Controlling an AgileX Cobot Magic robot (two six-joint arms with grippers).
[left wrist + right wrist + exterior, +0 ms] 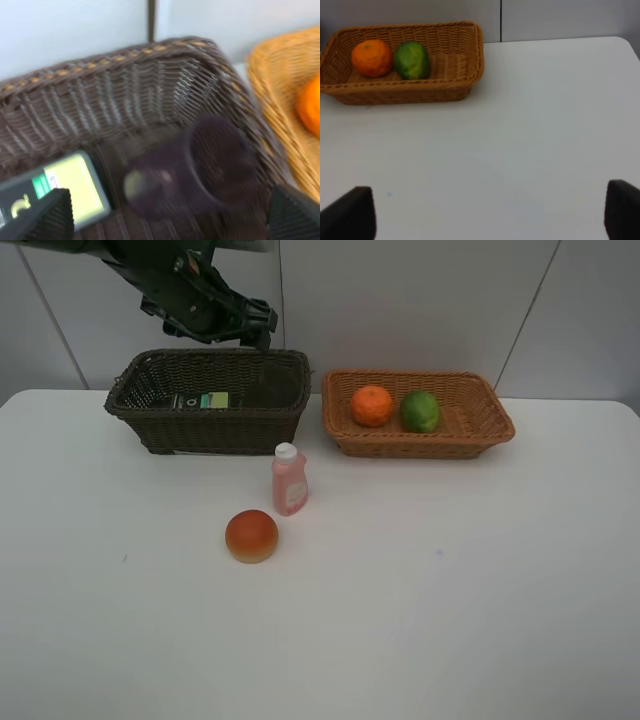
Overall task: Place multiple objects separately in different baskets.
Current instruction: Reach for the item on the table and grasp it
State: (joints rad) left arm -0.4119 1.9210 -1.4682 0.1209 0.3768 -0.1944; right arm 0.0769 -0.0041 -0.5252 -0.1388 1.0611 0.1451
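My left gripper point(255, 332) hovers over the back right of the dark brown basket point(215, 430). It is open, with its fingers point(47, 220) spread wide and nothing between them. Below it, inside that basket point(100, 57), the mauve cup point(200, 170) lies on its side, blurred, beside the dark pump bottle point(65, 187) with a green label point(205, 400). The orange point(371, 405) and the green fruit point(420, 411) sit in the light tan basket point(420, 447). A pink bottle point(290, 480) stands on the table, the red-orange fruit point(251, 536) in front of it. My right gripper point(487, 215) is open above bare table.
The two baskets stand side by side at the back of the white table point(450, 590), close to the wall. In the right wrist view the tan basket point(400, 92) with the orange point(371, 57) and green fruit point(412, 60) lies well away from the gripper.
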